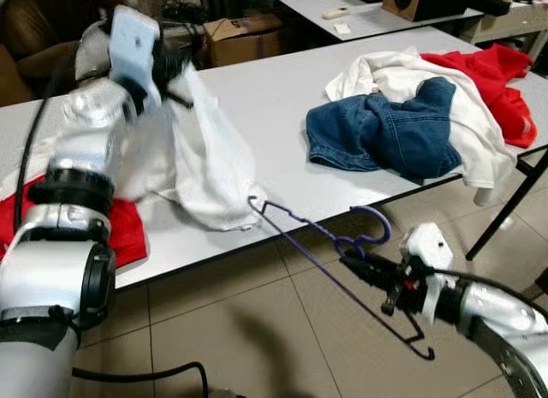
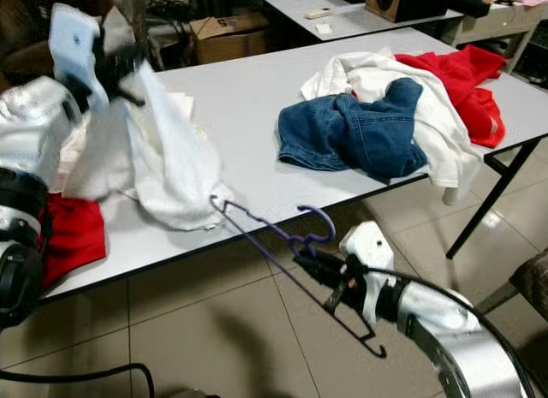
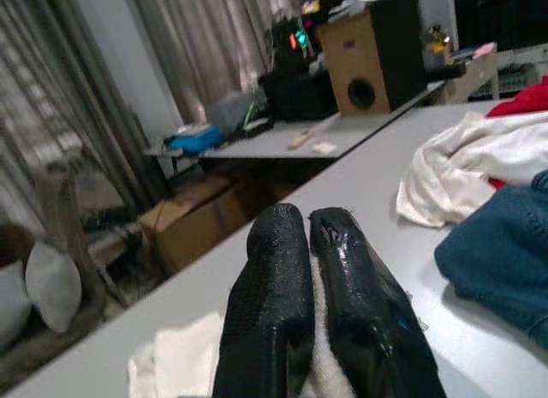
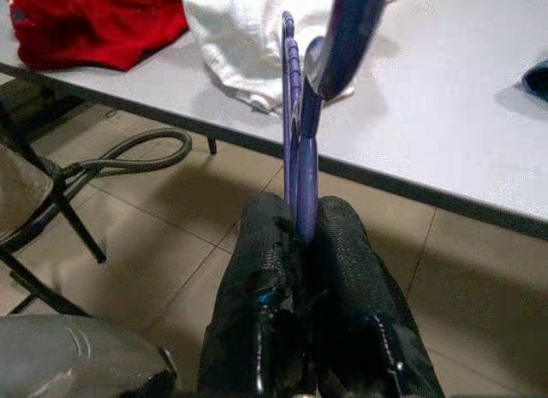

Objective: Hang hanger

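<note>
My right gripper [image 1: 358, 265] is shut on a purple wire hanger [image 1: 330, 240], low in front of the table edge. The hanger's far corner [image 2: 216, 201] touches the hem of a white garment [image 1: 205, 163] on the grey table [image 1: 274, 98]. My left gripper [image 1: 175, 77] is raised above the table's left part, shut on that white garment, which hangs from it down to the tabletop. White cloth [image 3: 321, 364] shows pinched between the black fingers [image 3: 270, 287] in the left wrist view. The hanger's neck [image 4: 300, 158] stands clamped between the fingers [image 4: 342, 244] of the right gripper.
A pile of blue jeans [image 1: 385, 133], white cloth [image 1: 462, 115] and a red garment [image 1: 497, 73] lies on the table's right part. Another red garment [image 1: 124, 231] lies at the left near the edge. A cardboard box [image 1: 244, 34] and a second table [image 1: 377, 17] stand behind. A cable [image 1: 137, 377] runs over the tiled floor.
</note>
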### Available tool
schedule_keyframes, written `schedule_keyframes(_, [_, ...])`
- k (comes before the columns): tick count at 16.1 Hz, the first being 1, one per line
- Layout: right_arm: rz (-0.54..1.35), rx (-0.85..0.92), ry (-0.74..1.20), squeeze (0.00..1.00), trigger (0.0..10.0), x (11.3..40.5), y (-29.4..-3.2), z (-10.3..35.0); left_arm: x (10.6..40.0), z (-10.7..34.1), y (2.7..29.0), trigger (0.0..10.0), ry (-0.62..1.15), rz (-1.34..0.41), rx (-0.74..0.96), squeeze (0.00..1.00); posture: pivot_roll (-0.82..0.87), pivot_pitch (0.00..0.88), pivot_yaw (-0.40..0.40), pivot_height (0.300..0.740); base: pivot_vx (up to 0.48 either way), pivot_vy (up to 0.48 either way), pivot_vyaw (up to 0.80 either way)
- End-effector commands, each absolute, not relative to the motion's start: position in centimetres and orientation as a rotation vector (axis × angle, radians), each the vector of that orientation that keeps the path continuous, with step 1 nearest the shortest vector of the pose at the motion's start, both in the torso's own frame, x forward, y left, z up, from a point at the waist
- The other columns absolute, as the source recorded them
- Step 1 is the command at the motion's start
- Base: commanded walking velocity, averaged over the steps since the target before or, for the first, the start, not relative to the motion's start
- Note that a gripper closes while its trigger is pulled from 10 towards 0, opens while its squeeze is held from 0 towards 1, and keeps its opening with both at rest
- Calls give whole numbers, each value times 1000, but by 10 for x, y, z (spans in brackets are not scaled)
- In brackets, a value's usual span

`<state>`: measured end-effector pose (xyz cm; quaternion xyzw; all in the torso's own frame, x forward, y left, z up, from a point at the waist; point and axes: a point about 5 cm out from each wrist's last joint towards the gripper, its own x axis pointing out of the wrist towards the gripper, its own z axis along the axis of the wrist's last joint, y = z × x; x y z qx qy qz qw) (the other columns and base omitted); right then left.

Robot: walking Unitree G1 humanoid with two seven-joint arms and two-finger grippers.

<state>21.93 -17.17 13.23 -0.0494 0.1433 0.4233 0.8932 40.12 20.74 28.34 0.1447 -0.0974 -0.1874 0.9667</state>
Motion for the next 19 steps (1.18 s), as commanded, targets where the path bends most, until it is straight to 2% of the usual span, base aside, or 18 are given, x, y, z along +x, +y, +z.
schedule_keyframes(1, [921,-100,281,0,10000,221,-165,137,401,295,206,0,-218,-394,299,0,-107,0,78,740,0,0,0])
schedule_keyframes(2, [998,-76,245,0,10000,222,-155,145,400,289,202,0,-193,-423,319,0,-101,0,76,740,0,0,0])
schedule_keyframes(4, [1031,-66,213,0,10000,224,-148,150,398,273,199,0,-139,-454,343,0,-99,0,74,740,0,0,0])
schedule_keyframes(6, [974,-85,215,0,10000,231,-150,148,395,248,199,0,-69,-451,412,0,-99,0,70,740,0,0,0])
schedule_keyframes(8, [902,-102,232,0,10000,237,-155,143,394,241,202,0,-47,-424,406,0,-99,0,70,740,0,0,0])
schedule_keyframes(9, [798,-136,265,0,10000,244,-168,133,393,243,206,0,-59,-403,380,0,-105,0,69,740,0,0,0])
schedule_keyframes(11, [713,-160,296,0,10000,248,-182,125,392,252,210,0,-88,-386,357,0,-106,0,69,740,0,0,0])
schedule_keyframes(15, [640,-182,271,0,10000,255,-198,130,390,282,218,0,-223,-337,277,0,-102,0,67,740,0,0,0])
schedule_keyframes(16, [678,-145,223,0,10000,255,-195,139,389,294,218,0,-277,-327,241,0,-100,0,66,740,0,0,0])
schedule_keyframes(17, [800,-65,127,0,10000,248,-183,159,389,305,218,0,-317,-321,217,0,-100,0,66,740,0,0,0])
schedule_keyframes(19, [991,38,51,0,10000,232,-162,181,391,301,212,0,-264,-351,253,0,-102,0,72,740,0,0,0])
